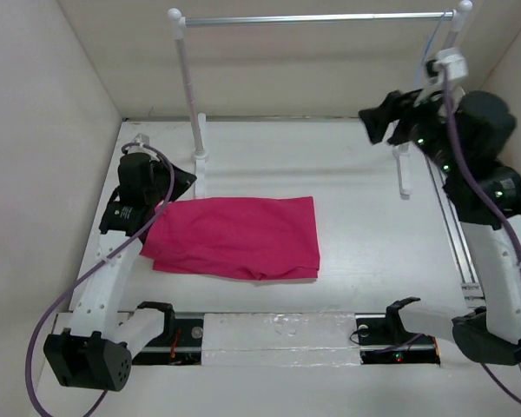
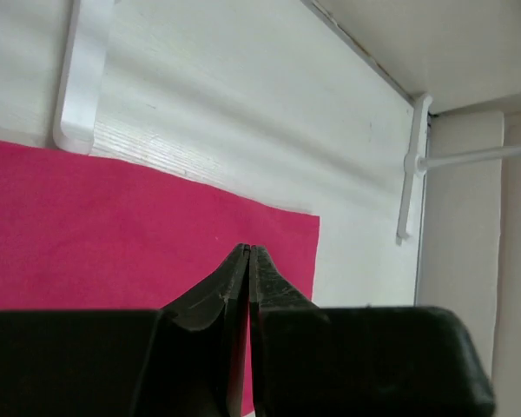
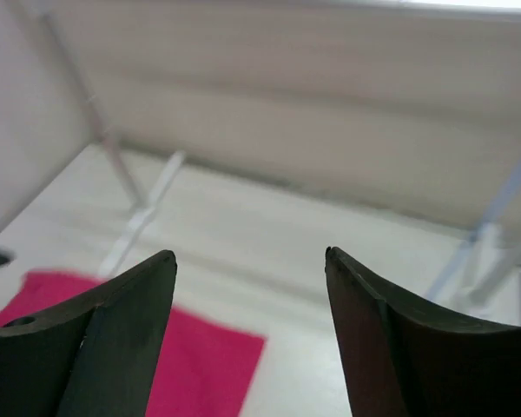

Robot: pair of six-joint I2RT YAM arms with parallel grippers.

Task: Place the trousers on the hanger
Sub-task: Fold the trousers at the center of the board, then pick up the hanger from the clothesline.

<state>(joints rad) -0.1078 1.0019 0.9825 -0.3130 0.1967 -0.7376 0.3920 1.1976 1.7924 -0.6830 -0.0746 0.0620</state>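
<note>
Trousers (image 1: pixel 234 236) lie folded flat on table (image 1: pixel 365 234), centre-left of top view. L gripper (image 2: pixel 248 254) sits at their upper-left corner, jaws pressed tight together over the pink cloth; no fabric's pinched. R gripper (image 3: pixel 250 254) is raised in upper right by rack (image 1: pixel 313 17) post, fingers spread wide, holding nothing.

Trousers (image 1: pixel 234 234) lie on the table (image 1: pixel 365 252) left of centre, in front of the rack (image 1: pixel 317 17) (its left post just behind them). My left gripper (image 2: pixel 249 253) is over their left end, my right gripper (image 3: pixel 250 256) far back-right.
</note>
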